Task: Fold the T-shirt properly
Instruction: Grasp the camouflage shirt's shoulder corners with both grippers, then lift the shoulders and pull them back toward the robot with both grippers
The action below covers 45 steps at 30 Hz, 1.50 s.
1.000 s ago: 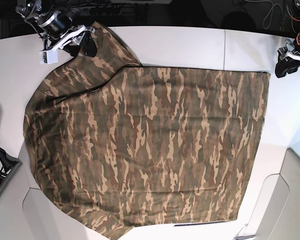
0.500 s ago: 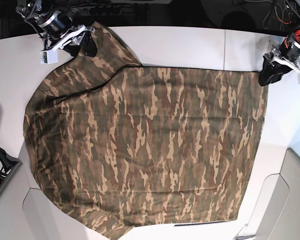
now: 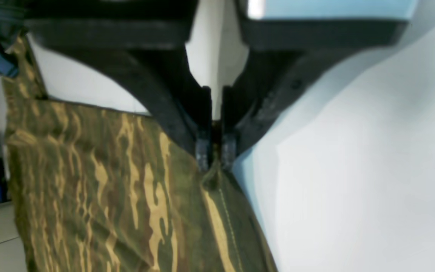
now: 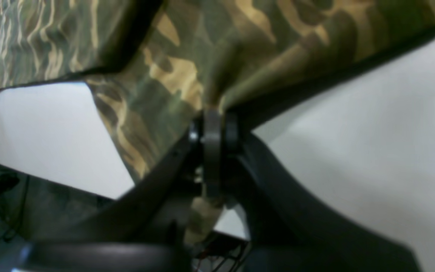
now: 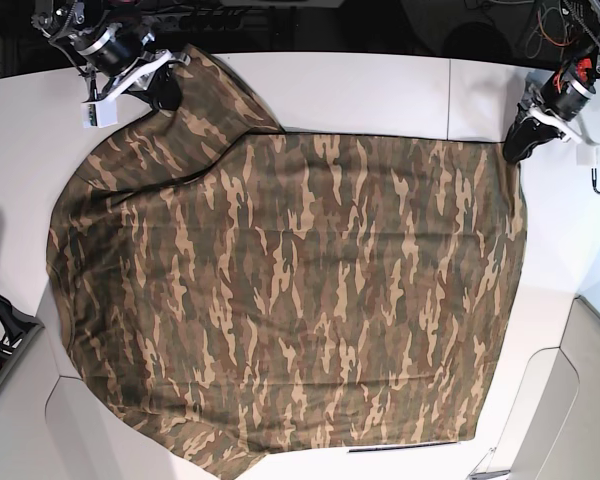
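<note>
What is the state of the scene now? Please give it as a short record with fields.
cloth: T-shirt, camouflage print, spread flat
surface: white table
left gripper: shut on the T-shirt, pinching a hemmed corner
right gripper: shut on the T-shirt, pinching the sleeve edge
held corners: both on the far side in the base view
fold: not yet begun
</note>
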Each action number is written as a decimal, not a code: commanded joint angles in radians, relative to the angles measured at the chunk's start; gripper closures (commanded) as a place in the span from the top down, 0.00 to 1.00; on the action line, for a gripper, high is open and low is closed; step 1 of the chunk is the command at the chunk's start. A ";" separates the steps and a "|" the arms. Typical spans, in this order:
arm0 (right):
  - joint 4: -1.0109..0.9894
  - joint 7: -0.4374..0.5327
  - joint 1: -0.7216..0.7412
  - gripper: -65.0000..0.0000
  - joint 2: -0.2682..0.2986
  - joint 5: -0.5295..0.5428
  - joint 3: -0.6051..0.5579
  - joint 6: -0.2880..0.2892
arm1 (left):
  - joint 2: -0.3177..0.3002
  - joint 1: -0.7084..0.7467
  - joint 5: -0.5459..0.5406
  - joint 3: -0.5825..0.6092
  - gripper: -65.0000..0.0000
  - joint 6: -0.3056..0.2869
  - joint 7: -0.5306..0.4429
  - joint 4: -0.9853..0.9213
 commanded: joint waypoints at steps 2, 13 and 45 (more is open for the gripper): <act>0.021 0.013 0.016 0.00 0.003 0.023 0.025 0.078 | -0.013 0.011 0.024 -0.001 0.00 0.017 0.047 0.032; 0.212 -0.002 0.079 0.00 0.003 0.186 0.232 0.113 | -0.021 -0.010 0.022 -0.068 0.00 0.017 0.060 0.282; -0.529 0.063 0.925 0.00 0.064 -0.098 0.151 0.120 | -0.017 -0.589 0.497 0.160 0.00 0.050 -0.243 -0.100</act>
